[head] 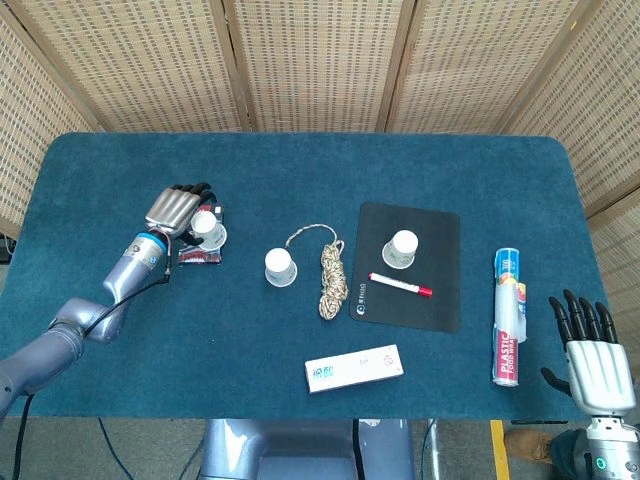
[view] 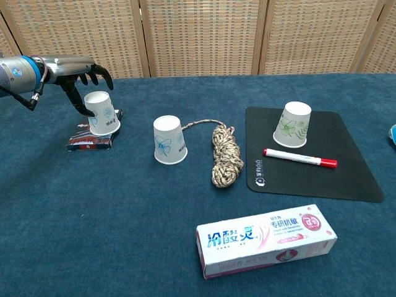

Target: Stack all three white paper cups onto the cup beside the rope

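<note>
Three white paper cups stand upside down. The left cup (head: 210,230) (view: 102,113) sits slightly tilted on a dark packet (head: 192,256) (view: 90,143). My left hand (head: 178,208) (view: 77,71) arches around it, thumb against the cup's left side and fingers apart behind it. The middle cup (head: 281,267) (view: 169,140) stands just left of the coiled rope (head: 331,275) (view: 224,154). The right cup (head: 401,248) (view: 292,124) stands on a black mat (head: 440,295) (view: 349,170). My right hand (head: 592,362) hangs open off the table's near right corner, holding nothing.
A red-capped marker (head: 400,285) (view: 300,157) lies on the mat in front of the right cup. A toothpaste box (head: 354,368) (view: 266,240) lies near the front edge. A plastic wrap roll (head: 507,316) lies at the right side.
</note>
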{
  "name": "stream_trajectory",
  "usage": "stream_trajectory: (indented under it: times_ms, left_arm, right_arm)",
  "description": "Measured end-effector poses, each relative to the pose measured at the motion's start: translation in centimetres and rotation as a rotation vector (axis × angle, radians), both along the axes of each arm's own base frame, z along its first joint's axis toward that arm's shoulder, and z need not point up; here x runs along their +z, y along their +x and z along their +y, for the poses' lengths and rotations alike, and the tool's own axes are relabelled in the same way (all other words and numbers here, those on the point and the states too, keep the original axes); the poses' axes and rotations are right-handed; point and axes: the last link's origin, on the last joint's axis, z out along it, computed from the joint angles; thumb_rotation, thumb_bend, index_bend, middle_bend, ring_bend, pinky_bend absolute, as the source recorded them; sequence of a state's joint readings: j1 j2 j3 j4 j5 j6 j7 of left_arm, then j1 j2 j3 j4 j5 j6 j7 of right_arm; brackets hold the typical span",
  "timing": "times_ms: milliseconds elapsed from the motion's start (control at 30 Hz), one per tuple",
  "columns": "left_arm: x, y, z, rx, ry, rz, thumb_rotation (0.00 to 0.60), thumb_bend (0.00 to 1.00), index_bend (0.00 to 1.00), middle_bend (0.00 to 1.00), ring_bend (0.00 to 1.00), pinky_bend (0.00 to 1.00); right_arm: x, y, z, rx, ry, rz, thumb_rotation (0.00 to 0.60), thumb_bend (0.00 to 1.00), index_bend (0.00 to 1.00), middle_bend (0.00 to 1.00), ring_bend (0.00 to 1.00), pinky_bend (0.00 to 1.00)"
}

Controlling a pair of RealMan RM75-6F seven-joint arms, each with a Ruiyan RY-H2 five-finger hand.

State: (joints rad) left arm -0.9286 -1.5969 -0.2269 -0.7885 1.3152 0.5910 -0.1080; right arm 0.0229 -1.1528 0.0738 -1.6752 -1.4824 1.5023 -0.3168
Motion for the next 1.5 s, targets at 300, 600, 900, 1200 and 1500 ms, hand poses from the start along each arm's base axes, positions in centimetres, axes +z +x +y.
stream_trajectory:
  times_ms: [300, 600, 900, 1200, 1500]
  left_arm:
    - [0.0, 0.0, 0.1, -0.010, 0.009, -0.004, 0.600, 0.19, 0.55, 0.45, 0.45, 0.33]
    - [1.5, 1.9, -1.5, -0.063, -0.007, -0.135, 0.600, 0.18, 0.53, 0.45, 0.45, 0.32]
    - [1.5, 7.4, -6.2, -0.190, -0.146, -0.257, 0.600, 0.17, 0.51, 0.43, 0.45, 0.32]
    - [0.3, 10.1, -7.0, -0.279, -0.118, -0.148, 0.600, 0.17, 0.51, 0.43, 0.45, 0.32]
    - [-0.8, 10.9, -6.2, -0.252, -0.085, -0.153, 0.600, 0.17, 0.50, 0.43, 0.45, 0.32]
  right_arm:
    - [0.0, -0.2, -0.2, -0.010, 0.003, -0.007, 0.600, 0.00, 0.00, 0.00, 0.00, 0.00]
    - [0.4, 0.0, 0.0, -0.003, -0.001, -0.023, 0.600, 0.00, 0.00, 0.00, 0.00, 0.00]
    - [0.4, 0.0, 0.0, -0.001, 0.002, -0.022, 0.600, 0.00, 0.00, 0.00, 0.00, 0.00]
    - [0.6, -0.2, 0.0, -0.008, -0.007, -0.030, 0.600, 0.00, 0.00, 0.00, 0.00, 0.00]
    - [0.8, -0.2, 0.0, -0.009, -0.008, -0.038, 0.600, 0.00, 0.00, 0.00, 0.00, 0.00]
